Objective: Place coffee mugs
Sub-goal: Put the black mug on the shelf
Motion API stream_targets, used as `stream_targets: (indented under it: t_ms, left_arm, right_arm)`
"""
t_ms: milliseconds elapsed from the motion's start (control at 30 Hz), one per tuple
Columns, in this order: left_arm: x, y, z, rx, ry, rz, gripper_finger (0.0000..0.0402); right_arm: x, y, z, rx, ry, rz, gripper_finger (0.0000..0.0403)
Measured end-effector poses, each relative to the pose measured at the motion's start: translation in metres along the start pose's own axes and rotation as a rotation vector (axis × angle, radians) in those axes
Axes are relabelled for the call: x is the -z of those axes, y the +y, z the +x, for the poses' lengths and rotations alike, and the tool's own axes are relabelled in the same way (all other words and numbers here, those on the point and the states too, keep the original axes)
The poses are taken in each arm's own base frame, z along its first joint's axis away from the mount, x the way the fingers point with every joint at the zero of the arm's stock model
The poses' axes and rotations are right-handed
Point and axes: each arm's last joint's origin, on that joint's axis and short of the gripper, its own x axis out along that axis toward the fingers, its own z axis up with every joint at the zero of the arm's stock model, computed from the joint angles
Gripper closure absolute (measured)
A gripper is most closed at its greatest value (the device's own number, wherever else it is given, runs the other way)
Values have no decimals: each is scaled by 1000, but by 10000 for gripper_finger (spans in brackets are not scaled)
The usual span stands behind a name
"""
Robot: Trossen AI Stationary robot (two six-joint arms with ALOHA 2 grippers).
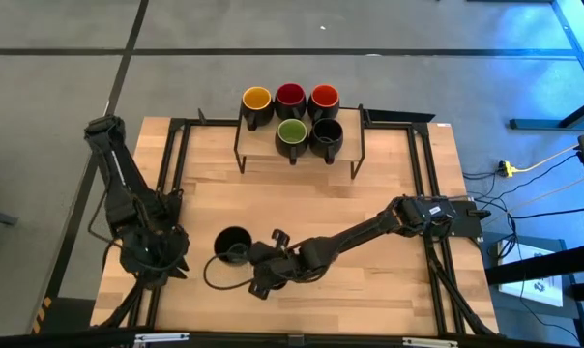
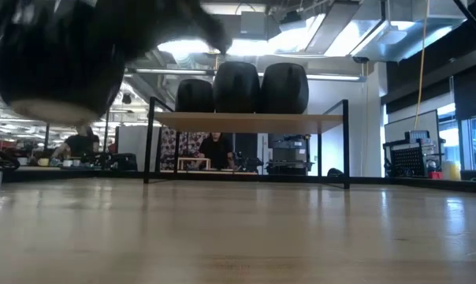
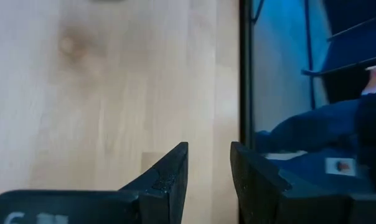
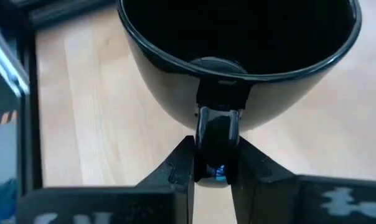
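Note:
Five black-outside mugs stand on the wooden shelf (image 1: 302,159) at the table's far middle. Their insides are yellow (image 1: 256,99), red (image 1: 290,96), orange-red (image 1: 323,97), green (image 1: 291,132) and black (image 1: 327,132). The sixth mug (image 1: 234,244), black inside, is near the table's near left. My right gripper (image 1: 256,257) is shut on it. In the low view this mug (image 2: 57,63) is a dark blur well above the tabletop. My left gripper (image 3: 208,168) waits over the table's left edge, its fingers a narrow gap apart and holding nothing. My right gripper pinches the black mug's handle (image 4: 216,134) between its two fingers, one on each side of the loop. The fingers slant steeply down from the table's right. The mug (image 4: 238,56) is upright, mouth up, and lifted clear of the table.
The black frame rails (image 1: 171,174) run along the table's left and right sides. Bare wood (image 1: 369,290) lies between the shelf and the near edge. The shelf stands on thin black legs (image 2: 149,150). Beyond the table, people sit at desks (image 2: 214,150) in the room.

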Motion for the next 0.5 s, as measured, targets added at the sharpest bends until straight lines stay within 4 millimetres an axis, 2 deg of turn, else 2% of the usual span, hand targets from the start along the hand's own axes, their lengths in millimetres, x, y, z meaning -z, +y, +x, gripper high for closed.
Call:
stream_targets:
  t_ms: [167, 267, 500]
  left_arm:
    - [-2, 8, -15, 19, -11, -7, 288]
    - [-2, 13, -20, 5, -6, -1, 288]
    - [-2, 15, -23, 4, -5, 59, 288]
  right_arm:
    - [-31, -5, -30, 118, -43, 31, 354]
    - [-50, -16, -45, 208, -92, 97, 354]
    - [-74, -49, -43, 291, -159, 260, 354]
